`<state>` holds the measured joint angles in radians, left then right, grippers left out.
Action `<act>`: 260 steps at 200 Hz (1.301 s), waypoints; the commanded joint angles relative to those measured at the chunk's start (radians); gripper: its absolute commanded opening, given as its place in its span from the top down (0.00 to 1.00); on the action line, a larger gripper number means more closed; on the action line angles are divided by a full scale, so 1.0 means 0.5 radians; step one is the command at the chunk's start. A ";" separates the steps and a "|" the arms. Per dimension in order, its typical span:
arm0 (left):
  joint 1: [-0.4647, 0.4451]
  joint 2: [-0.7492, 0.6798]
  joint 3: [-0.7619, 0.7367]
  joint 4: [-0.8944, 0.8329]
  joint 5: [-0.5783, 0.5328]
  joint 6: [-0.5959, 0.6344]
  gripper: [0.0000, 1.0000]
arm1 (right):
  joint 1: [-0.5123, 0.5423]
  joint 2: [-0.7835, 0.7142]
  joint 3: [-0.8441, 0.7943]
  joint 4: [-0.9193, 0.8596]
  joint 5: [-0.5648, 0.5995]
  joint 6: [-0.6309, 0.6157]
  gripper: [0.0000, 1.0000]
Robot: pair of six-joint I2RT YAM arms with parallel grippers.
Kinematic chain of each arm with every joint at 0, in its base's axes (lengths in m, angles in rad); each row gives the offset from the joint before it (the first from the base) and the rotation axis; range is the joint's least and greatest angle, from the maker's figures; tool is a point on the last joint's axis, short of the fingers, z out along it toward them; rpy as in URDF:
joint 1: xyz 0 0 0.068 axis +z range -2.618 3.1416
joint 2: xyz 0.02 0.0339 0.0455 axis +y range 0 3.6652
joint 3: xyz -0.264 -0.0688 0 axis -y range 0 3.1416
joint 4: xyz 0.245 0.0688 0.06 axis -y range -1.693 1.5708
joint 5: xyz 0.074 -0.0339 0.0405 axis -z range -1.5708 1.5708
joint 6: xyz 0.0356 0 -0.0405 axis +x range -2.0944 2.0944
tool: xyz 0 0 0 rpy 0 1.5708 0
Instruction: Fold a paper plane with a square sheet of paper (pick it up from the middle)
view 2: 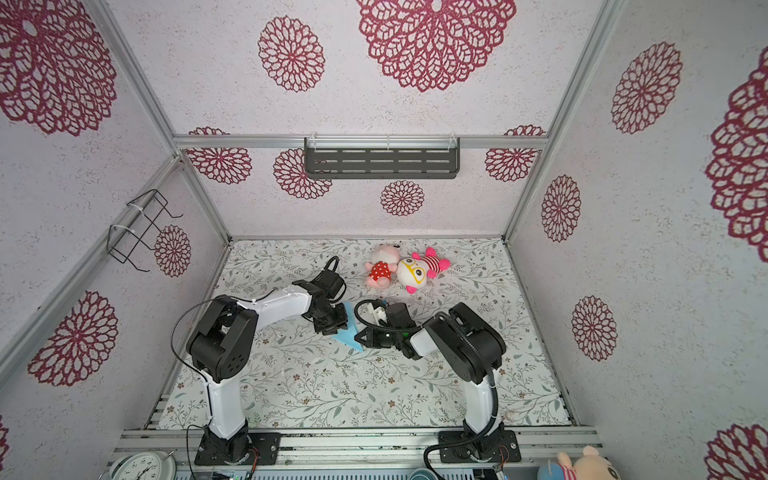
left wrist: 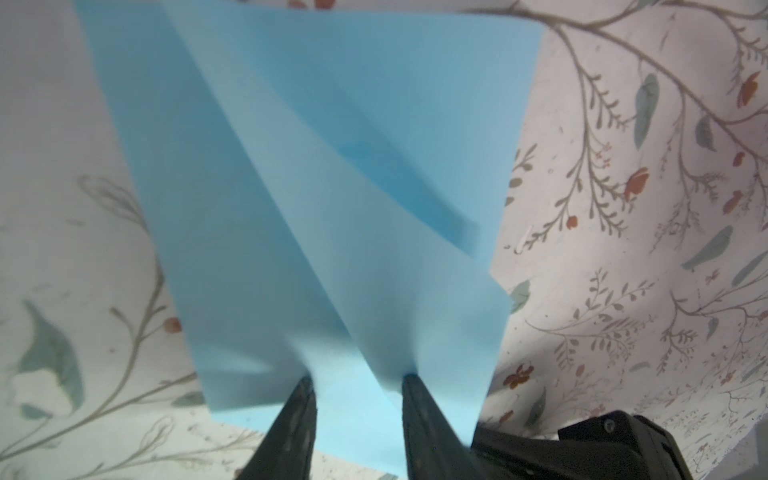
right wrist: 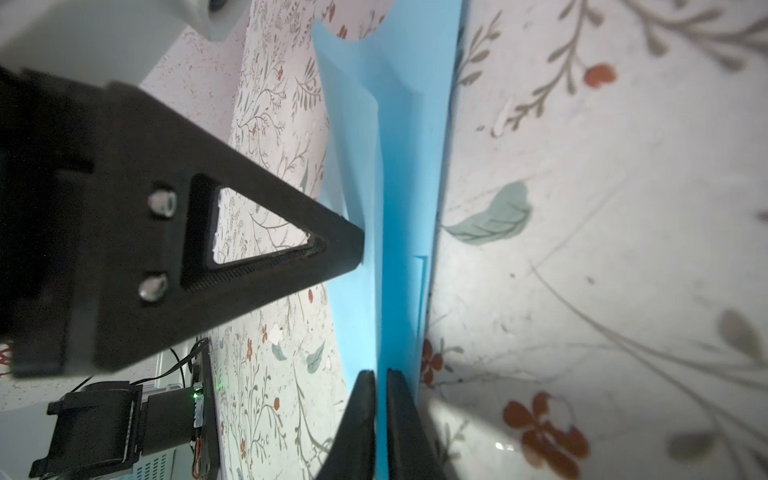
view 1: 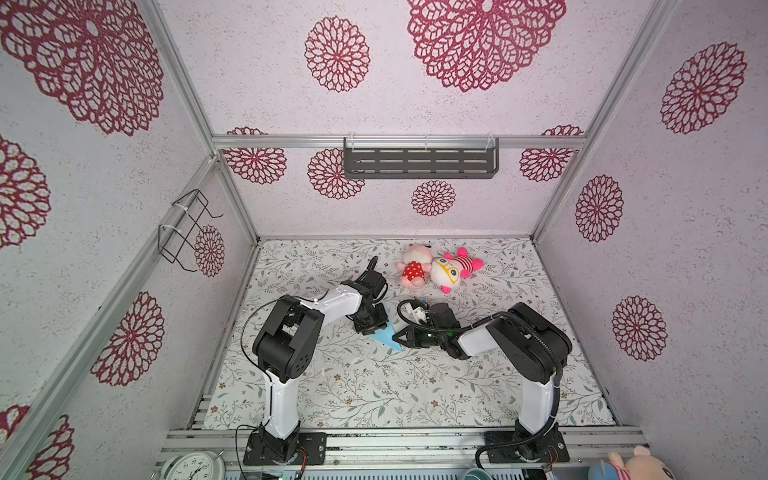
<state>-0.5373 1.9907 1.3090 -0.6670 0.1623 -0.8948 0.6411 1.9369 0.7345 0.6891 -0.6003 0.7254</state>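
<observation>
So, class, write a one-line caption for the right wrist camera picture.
Right gripper pinches the folded blue paper while the left gripper's finger touches its side.

robot arms (view 1: 336,305) (view 1: 536,340): 2
folded light-blue paper (view 1: 386,334): 1
plush toys (view 1: 413,268) (view 1: 451,268) (view 1: 604,471) (view 1: 648,467): 3
analogue clock (view 1: 193,467): 1
slotted shelf (view 1: 419,162): 1
wire rack (view 1: 187,228): 1

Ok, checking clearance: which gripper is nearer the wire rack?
Left. The left gripper sits on the paper, on the wire rack side; the right gripper pinches its far edge.
</observation>
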 commanded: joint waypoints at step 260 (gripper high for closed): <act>-0.046 0.592 -0.054 -0.197 -0.239 0.090 0.61 | 0.035 -0.315 0.078 -0.311 0.048 -0.190 0.88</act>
<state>-0.5503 2.0624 1.3895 -0.7647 0.1383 -0.8639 0.6422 1.7779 0.7555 0.5549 -0.5728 0.6655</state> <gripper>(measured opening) 0.392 0.128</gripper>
